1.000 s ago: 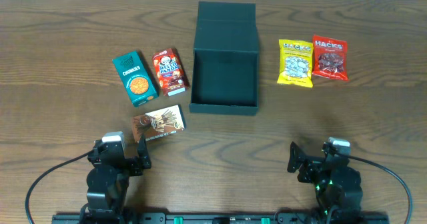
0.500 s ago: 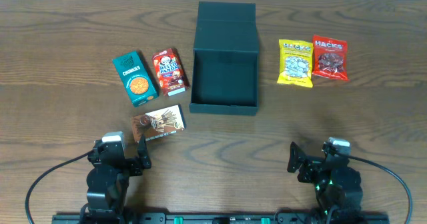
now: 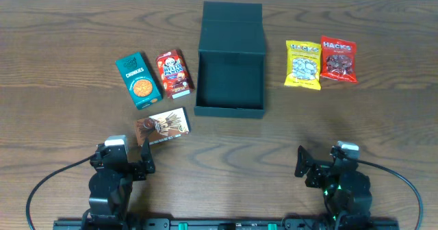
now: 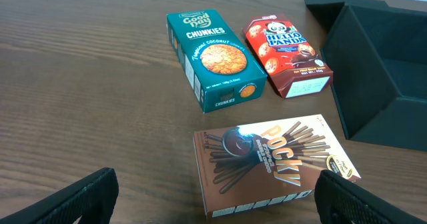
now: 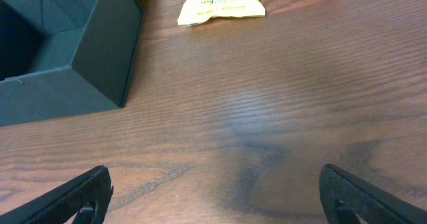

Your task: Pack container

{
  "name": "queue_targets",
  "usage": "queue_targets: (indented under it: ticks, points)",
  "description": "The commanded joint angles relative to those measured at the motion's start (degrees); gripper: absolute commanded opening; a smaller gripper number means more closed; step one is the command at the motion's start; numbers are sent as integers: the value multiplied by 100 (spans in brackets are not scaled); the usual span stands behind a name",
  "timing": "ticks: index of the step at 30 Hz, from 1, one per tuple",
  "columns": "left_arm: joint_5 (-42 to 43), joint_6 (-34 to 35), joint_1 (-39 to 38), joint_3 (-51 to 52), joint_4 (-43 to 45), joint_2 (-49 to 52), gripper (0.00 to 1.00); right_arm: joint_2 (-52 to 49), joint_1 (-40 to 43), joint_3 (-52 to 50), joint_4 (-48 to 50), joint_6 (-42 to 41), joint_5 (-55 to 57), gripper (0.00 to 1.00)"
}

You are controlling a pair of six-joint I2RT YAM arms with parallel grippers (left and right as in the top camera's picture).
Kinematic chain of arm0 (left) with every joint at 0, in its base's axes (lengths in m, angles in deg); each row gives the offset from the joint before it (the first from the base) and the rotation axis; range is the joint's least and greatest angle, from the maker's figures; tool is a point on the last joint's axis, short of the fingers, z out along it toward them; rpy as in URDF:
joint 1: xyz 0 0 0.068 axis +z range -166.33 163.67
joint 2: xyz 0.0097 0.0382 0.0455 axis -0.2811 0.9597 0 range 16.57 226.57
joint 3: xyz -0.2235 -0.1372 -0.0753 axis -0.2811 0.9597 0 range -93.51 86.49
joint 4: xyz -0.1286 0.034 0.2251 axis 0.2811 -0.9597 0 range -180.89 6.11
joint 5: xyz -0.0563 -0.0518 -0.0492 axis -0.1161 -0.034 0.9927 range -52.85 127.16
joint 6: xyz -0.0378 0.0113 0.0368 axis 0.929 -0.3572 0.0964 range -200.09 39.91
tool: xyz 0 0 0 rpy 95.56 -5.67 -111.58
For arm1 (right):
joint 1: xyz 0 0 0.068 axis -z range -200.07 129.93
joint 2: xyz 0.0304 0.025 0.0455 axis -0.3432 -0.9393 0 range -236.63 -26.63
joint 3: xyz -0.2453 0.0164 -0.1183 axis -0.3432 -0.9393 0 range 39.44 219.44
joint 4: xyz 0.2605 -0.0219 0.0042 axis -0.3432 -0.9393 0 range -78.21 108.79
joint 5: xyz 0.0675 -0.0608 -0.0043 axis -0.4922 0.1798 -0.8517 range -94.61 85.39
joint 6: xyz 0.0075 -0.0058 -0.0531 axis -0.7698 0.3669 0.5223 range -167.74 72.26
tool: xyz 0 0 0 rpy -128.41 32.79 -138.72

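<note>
Two claws, left gripper (image 3: 125, 160) and right gripper (image 3: 320, 163), gape wide, gripping nothing.
Overhead: dark teal-green matte square container (image 3: 230, 79) mid-table, lid flapped back, well ahead of both. Left wrist: brown Pocky carton (image 4: 273, 161) lies nearest, lettering readable. Right wrist: brown wooden tabletop (image 5: 267, 117) stretches to container's corner.

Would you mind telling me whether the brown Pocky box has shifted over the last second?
No. In the overhead view the Pocky box lies exactly where it did, just off the near-left corner of the container.
</note>
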Motion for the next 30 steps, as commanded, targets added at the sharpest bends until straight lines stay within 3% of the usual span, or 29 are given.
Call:
queue_targets:
  ticks: [1, 7, 10, 13, 15, 21, 26, 30]
  points:
    - [-4, -74, 35, 96, 0, -33, 95, 39, -26, -57, -7, -55, -2, 99]
    - [155, 245, 35, 96, 24, -33, 95, 39, -26, -57, -7, -57, 0, 99]
    - [761, 1303, 35, 96, 17, -33, 95, 39, -26, -57, -7, -57, 0, 99]
    - [1884, 2736, 35, 92, 17, -33, 95, 39, -26, -57, -4, -55, 0, 99]
    - [2345, 3204, 35, 92, 20, -33, 95, 39, -26, -57, -4, -57, 0, 99]
    - [2385, 3585, 35, 94, 402, -33, 95, 39, -26, -57, -7, -57, 0, 99]
    - [2699, 3648, 35, 92, 1388, -31, 95, 39, -26, -57, -4, -55, 0, 99]
    - [2371, 3633, 37, -120, 1821, 267, 96, 39, -26, -57, -7, -55, 0, 99]
